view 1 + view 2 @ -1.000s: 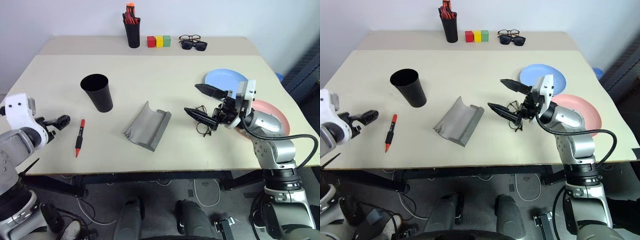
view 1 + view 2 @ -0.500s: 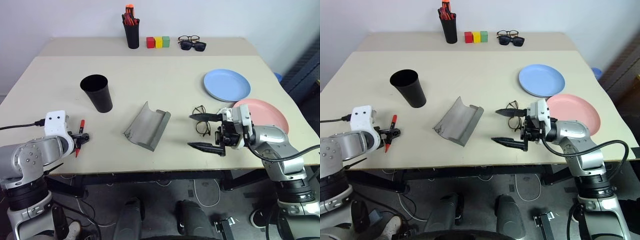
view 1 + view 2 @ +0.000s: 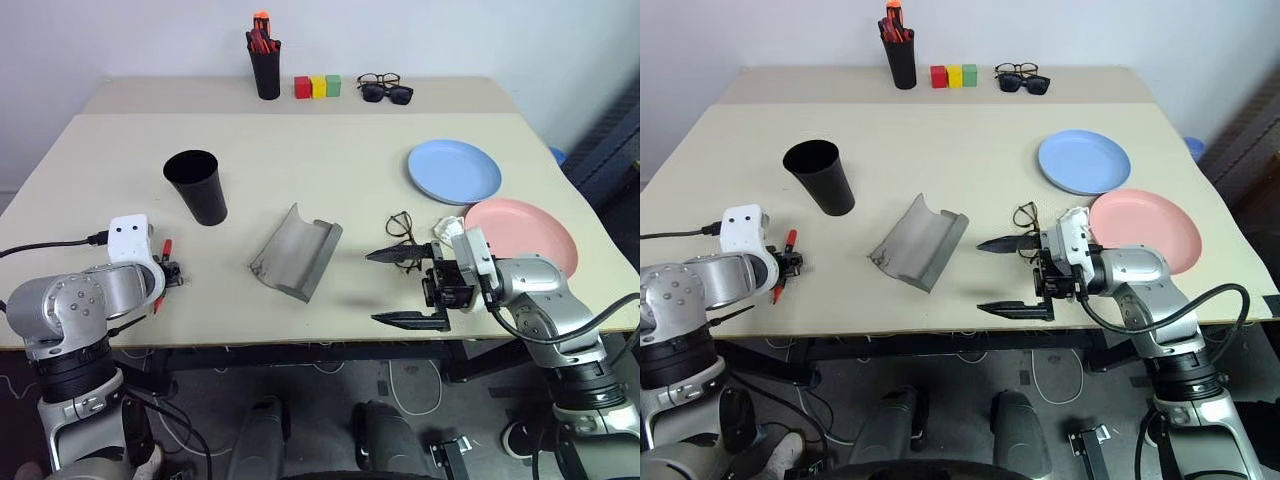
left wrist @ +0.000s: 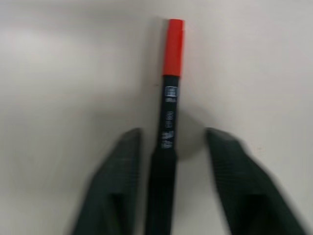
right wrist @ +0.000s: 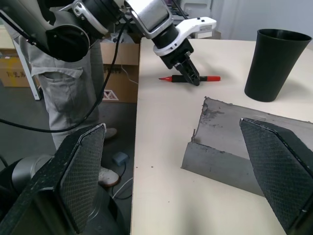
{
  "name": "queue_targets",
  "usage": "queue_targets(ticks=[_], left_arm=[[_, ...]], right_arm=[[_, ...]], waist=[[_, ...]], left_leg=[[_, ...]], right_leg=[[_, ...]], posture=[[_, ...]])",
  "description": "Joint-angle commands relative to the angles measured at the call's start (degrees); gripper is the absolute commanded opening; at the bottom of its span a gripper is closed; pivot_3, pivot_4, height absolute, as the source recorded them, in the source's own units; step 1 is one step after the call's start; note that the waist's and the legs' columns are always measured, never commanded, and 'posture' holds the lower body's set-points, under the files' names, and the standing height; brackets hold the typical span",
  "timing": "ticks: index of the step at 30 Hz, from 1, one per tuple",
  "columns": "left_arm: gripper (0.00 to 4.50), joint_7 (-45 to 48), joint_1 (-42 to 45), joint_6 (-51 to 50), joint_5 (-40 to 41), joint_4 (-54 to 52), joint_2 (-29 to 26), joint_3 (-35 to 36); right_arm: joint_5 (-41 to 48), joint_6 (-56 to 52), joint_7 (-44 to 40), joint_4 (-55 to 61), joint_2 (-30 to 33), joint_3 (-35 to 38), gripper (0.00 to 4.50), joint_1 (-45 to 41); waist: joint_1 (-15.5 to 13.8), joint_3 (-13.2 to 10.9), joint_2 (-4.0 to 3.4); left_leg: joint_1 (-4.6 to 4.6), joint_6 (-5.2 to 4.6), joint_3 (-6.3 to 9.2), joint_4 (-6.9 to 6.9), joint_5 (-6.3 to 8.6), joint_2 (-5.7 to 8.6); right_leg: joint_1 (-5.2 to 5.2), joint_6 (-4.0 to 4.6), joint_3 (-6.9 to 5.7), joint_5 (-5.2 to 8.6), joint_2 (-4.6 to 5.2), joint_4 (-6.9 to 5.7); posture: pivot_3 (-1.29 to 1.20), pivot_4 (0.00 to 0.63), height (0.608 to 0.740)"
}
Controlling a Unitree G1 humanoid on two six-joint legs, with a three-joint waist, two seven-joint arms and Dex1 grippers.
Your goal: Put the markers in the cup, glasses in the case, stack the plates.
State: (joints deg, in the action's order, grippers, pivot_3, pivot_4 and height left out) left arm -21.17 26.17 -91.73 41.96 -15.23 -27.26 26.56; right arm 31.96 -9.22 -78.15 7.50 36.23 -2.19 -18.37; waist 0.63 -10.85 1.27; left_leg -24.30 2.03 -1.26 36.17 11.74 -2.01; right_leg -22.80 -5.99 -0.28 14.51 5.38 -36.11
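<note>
Black fingers of the left tool [image 4: 168,191] straddle the red marker [image 4: 168,98] at the table's [image 3: 330,160] near left edge. One finger sits close to the barrel, the other stands off with a wider gap; the marker is not pinched yet. The marker lies flat on the table. In the right wrist view the same tool [image 5: 191,78] comes down onto the marker's middle.

Right tool [image 3: 395,288]: fingers wide apart, holding nothing, pointing toward the robot's left, over the near edge of the table. Glasses [image 3: 402,228] lie on the table just beyond its upper finger. Case [image 3: 296,252] lies open between the two tools, further left of the glasses. Cup [image 3: 196,186] stands upright beyond the marker, left of the case. Pink plate [image 3: 530,232] sits just right of the right tool, blue plate [image 3: 454,170] beyond it; their rims are close, not stacked.

Back edge of table: pen holder [image 3: 265,62], coloured blocks [image 3: 318,85], two more pairs of glasses [image 3: 386,87].
</note>
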Motion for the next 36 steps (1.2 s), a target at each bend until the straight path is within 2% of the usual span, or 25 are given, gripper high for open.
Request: queue_targets(ticks=[1, 6, 9, 12, 20, 33, 36], left_arm=[[1.38, 2.0, -1.7, -0.8, 5.8, -1.3, -1.5, -2.1], [1.38, 10.7, -3.8, -0.8, 18.2, -7.3, -8.8, -6.2], [1.38, 17.0, -4.1, -0.8, 20.4, -11.5, -14.0, -8.4], [1.38, 18.6, -3.2, -0.8, 19.1, -10.7, -15.7, -9.0], [1.38, 11.8, -1.5, -0.8, 13.5, -6.4, -7.6, -5.8], [1.38, -7.3, 0.7, -0.8, 18.9, 1.2, 0.8, -6.7], [0.54, -9.9, 0.8, -0.8, 20.9, 1.6, 0.5, -6.9]], right_arm=[[0.0, 1.4, 0.0, 0.3, -0.2, 1.0, 4.50, -0.2], [-0.5, 2.1, 1.2, -0.8, -0.9, 1.1, 4.50, -1.0], [-0.7, 2.4, 2.0, -1.5, -1.5, 1.2, 4.50, -1.5], [-1.0, 2.7, 2.4, -2.0, -1.7, 1.3, 4.50, -1.7], [-0.7, 2.3, 3.6, -0.1, -1.0, 1.9, 4.50, 0.0], [-0.5, 0.6, 5.4, 0.5, -0.9, 1.9, 4.50, -1.7], [-0.4, 0.6, 5.5, 0.3, -0.7, 2.3, 4.50, -1.9]], waist=[[0.0, 0.0, 0.00], [-0.1, 0.0, 0.03], [0.0, -0.1, 0.18], [0.0, -0.1, 0.15], [0.0, -0.1, 0.19], [-0.2, -0.1, 0.15], [-0.1, -0.1, 0.14]], left_leg=[[0.00, 0.00, 0.00, 0.00, 0.00, 0.00], [-0.12, 0.00, -0.02, -0.04, 0.00, 0.01], [-0.21, 0.10, -0.03, -0.06, 0.06, 0.02], [-0.20, 0.14, -0.07, -0.14, 0.09, 0.03], [-0.23, -0.03, -0.07, -0.14, -0.01, 0.03], [-0.09, 0.00, -0.01, -0.01, 0.00, 0.06], [-0.05, 0.06, -0.01, -0.01, 0.04, 0.08]], right_leg=[[-0.01, 0.00, 0.00, 0.00, 0.00, 0.02], [-0.08, 0.00, 0.00, 0.01, 0.06, 0.13], [-0.20, 0.02, 0.01, 0.01, 0.09, 0.15], [-0.25, 0.03, 0.03, 0.01, 0.10, 0.15], [-0.24, 0.03, 0.03, 0.02, 0.09, 0.22], [-0.05, 0.04, 0.03, 0.01, 0.10, 0.11], [0.00, 0.06, 0.03, -0.01, 0.13, 0.11]], posture=[[0.00, 0.150, 0.740], [0.00, 0.150, 0.740], [0.00, 0.150, 0.740], [0.00, 0.150, 0.740], [0.00, 0.150, 0.740], [0.00, 0.150, 0.740], [0.00, 0.150, 0.740]])
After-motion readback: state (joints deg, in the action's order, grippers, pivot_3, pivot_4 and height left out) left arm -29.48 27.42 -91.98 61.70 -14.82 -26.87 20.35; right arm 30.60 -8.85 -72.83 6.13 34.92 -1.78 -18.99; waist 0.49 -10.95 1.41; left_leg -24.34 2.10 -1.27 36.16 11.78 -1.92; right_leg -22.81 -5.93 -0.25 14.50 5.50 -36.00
